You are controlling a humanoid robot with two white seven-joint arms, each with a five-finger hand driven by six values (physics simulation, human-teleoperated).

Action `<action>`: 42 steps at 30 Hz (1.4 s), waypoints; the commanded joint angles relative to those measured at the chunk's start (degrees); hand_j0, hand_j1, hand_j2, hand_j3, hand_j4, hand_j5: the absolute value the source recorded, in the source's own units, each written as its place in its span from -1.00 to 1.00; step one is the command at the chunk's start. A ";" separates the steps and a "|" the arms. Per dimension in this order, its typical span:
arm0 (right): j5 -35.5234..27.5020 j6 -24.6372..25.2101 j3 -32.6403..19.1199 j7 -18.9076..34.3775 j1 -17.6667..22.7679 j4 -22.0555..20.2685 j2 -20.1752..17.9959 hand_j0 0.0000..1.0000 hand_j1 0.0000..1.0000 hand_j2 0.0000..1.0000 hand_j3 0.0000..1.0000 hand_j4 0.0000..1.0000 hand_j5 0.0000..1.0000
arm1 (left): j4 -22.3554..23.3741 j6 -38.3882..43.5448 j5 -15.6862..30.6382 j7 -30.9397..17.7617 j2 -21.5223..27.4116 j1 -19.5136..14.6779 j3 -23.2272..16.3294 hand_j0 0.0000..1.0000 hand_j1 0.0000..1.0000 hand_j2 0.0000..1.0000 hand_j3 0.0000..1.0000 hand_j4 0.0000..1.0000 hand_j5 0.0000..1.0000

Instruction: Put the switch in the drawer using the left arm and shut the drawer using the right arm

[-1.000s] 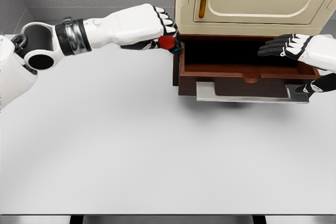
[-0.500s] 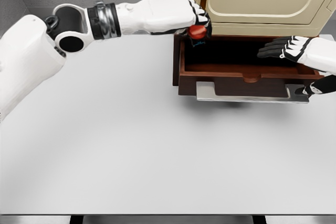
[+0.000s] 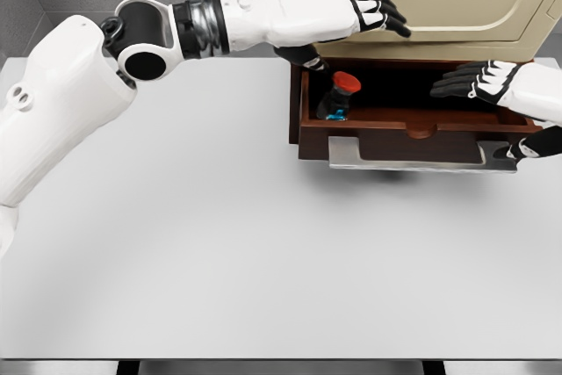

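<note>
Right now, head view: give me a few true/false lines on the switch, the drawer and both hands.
1. The switch is inside the open drawer. True.
2. The left hand grips the switch. False: its fingers are spread above the drawer and the switch sits apart, below it.
3. The drawer is shut. False: it stands pulled out from the cabinet.
4. The right hand is over the drawer's right end. True.
5. The switch's red cap lies on the table. False: the cap is on the switch, in the drawer's left part.
</note>
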 commanded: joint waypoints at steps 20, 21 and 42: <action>-0.41 0.08 -0.15 -0.03 0.00 -0.01 -0.02 1.00 1.00 1.00 1.00 1.00 1.00 | -20.80 -0.69 8.55 0.88 19.36 3.17 -0.68 1.00 1.00 1.00 1.00 1.00 1.00; -0.41 0.08 -0.15 -0.03 0.00 -0.01 -0.02 1.00 1.00 1.00 1.00 1.00 1.00 | -20.71 -0.69 8.64 0.88 19.80 3.17 -0.51 1.00 1.00 1.00 1.00 1.00 1.00; 1.97 0.08 -8.76 0.15 -0.70 3.24 11.76 1.00 1.00 1.00 1.00 1.00 1.00 | -17.72 -0.69 10.57 0.71 42.39 15.29 7.05 1.00 1.00 1.00 1.00 1.00 1.00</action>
